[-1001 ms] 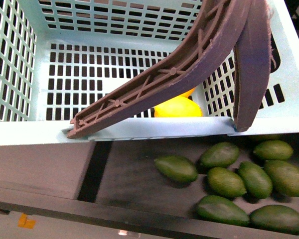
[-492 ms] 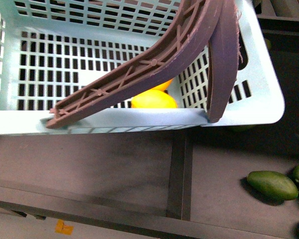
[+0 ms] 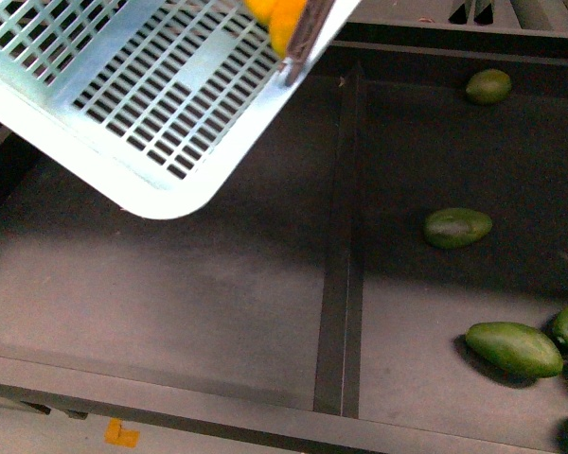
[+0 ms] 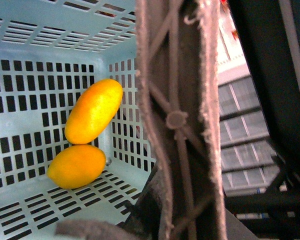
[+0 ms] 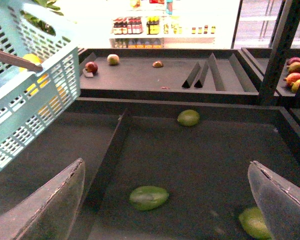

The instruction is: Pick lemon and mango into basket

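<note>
The turquoise basket point(image 3: 123, 113) hangs tilted at the upper left of the front view, above the dark shelf. Its brown handle point(image 3: 308, 33) shows at the top edge. In the left wrist view the mango point(image 4: 94, 111) and the lemon point(image 4: 76, 166) lie touching in a corner of the basket point(image 4: 35, 60). My left gripper point(image 4: 155, 205) is shut on the handle point(image 4: 177, 120), its jaws mostly hidden behind it. My right gripper point(image 5: 165, 210) is open and empty above the shelf, with the basket point(image 5: 30, 95) to one side of it.
Dark green oval fruits point(image 3: 457, 227) point(image 3: 513, 348) point(image 3: 488, 86) lie on the right compartment of the shelf. A raised divider point(image 3: 341, 246) splits the shelf. A back shelf holds small red fruits point(image 5: 91, 66), and red mangoes point(image 5: 295, 67) lie beside it.
The basket has swung up and to the left and now hangs tilted. The lemon and mango stay inside it. The green fruits sit further right in view.
</note>
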Controlling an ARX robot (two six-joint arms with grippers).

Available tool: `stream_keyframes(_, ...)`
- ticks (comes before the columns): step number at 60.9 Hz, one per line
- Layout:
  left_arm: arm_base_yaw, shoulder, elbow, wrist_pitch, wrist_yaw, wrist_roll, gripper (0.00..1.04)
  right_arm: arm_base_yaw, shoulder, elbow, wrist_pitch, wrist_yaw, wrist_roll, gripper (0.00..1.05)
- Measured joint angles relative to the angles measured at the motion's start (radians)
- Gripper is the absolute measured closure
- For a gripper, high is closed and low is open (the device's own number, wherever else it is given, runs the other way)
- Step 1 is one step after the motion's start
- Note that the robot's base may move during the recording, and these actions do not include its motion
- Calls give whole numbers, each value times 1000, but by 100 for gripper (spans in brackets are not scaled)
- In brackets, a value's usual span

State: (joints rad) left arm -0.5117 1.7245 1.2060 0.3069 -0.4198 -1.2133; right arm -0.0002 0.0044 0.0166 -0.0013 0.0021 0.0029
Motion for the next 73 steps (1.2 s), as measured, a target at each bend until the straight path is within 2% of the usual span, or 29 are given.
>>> stream_keyframes(12,89,247,126,-52,31,-101,100,0,0,0,0,-3,0,9)
stream_keyframes(25,100,479,330,-120,90,-212,100,0,0,0,0,-2,0,9)
stream_keyframes(36,116,565,443,-146,71,-313,100,0,0,0,0,-2,0,9)
stream_keyframes(48,129,620,472,-163,29,-329,100,0,0,0,0,-2,0,9)
stream_keyframes(67,128,621,470,-167,22,-312,100,0,0,0,0,-2,0,9)
stream_keyframes(68,128,621,469,-163,21,-314,100,0,0,0,0,-2,0,9)
stream_keyframes(73,127,619,459,-158,5,-307,85,0,0,0,0,-2,0,9)
